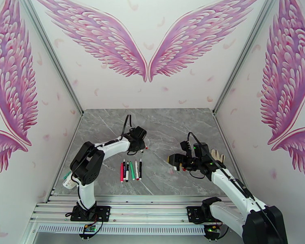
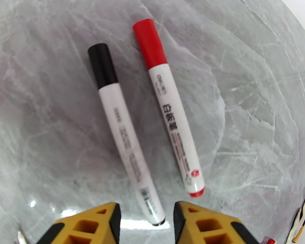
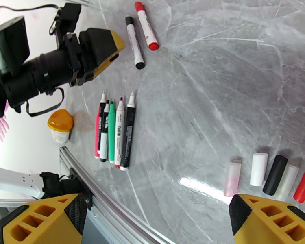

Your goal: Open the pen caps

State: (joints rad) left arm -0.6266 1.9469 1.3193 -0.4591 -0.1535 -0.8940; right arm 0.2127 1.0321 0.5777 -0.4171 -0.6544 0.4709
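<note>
Yellow fingertips (image 2: 99, 222) of the left gripper (image 2: 146, 228) sit at the bottom of my left wrist feed. They stand apart with a gap several times wider than a pen, so I read that gripper as released and holding nothing. The tail end of the black-capped pen (image 2: 126, 147) lies on the grey marble table (image 3: 217, 90) in that gap, and I see neither finger touching it. The red-capped pen (image 2: 175, 123) lies just beside it and nearly parallel, its red tail just ahead of the finger at the right of that view. Both long axes run away from the gripper, leaning slightly toward the left of the frame, with the black cap (image 2: 102, 64) and the red cap (image 2: 149, 41) at the far ends, both fitted on. On my right wrist feed the right gripper (image 3: 157, 206) is spread wide over bare table, gripping nothing. Six uncapped pens (image 3: 114, 131) lie side by side in a tight row between the two arms, near the table's front edge, tips pointing toward the far wall. The loose caps (image 3: 274, 175) lie in a row just ahead of the finger at the right of that view: a pale pink one, white, black, clear, red, and a white sliver at the frame edge.
</note>
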